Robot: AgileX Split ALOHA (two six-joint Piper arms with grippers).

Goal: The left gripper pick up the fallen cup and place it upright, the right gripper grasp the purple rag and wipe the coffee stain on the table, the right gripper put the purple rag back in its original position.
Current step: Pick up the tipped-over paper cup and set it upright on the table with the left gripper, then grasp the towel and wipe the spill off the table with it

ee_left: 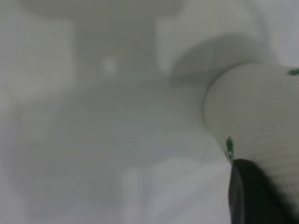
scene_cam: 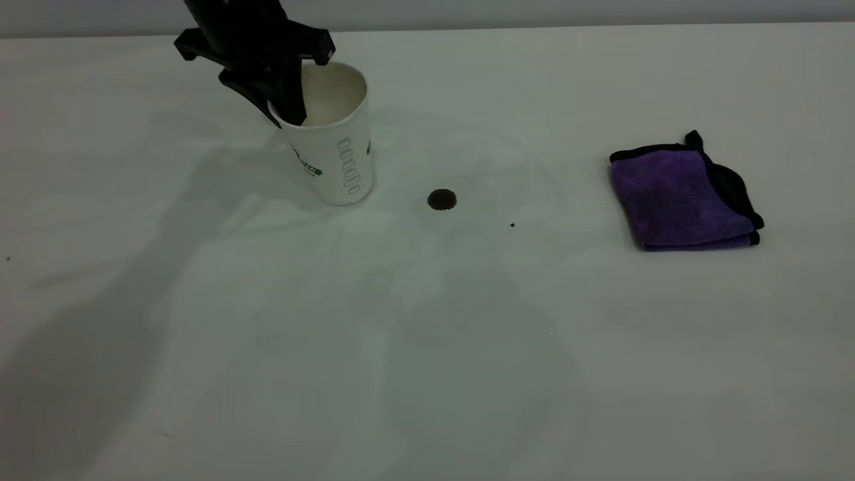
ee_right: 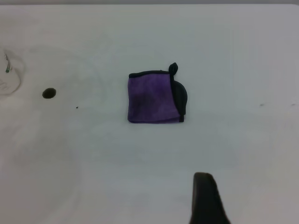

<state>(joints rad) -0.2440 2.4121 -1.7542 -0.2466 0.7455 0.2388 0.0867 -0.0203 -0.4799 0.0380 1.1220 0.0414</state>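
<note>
My left gripper point(scene_cam: 277, 110) is opening at the rim of the cup point(scene_cam: 337, 153), with one finger inside the mouth and one outside. The cup is mouth-up at the back left of the table point(scene_cam: 427, 347), leaning a little. I cannot tell whether its base touches the table. The left wrist view shows the ribbed cup wall point(ee_left: 261, 116) against a black finger point(ee_left: 252, 196). The coffee stain point(scene_cam: 441, 200) lies just right of the cup. The purple rag point(scene_cam: 681, 197) lies folded at the right, untouched. The right gripper point(ee_right: 205, 200) is out of the exterior view and hangs above the table, short of the rag point(ee_right: 154, 99).
A tiny black speck point(scene_cam: 512, 225) lies right of the stain. The right wrist view also shows the stain point(ee_right: 49, 93) and the cup's edge point(ee_right: 9, 79) far off to one side. The table's back edge runs behind the cup.
</note>
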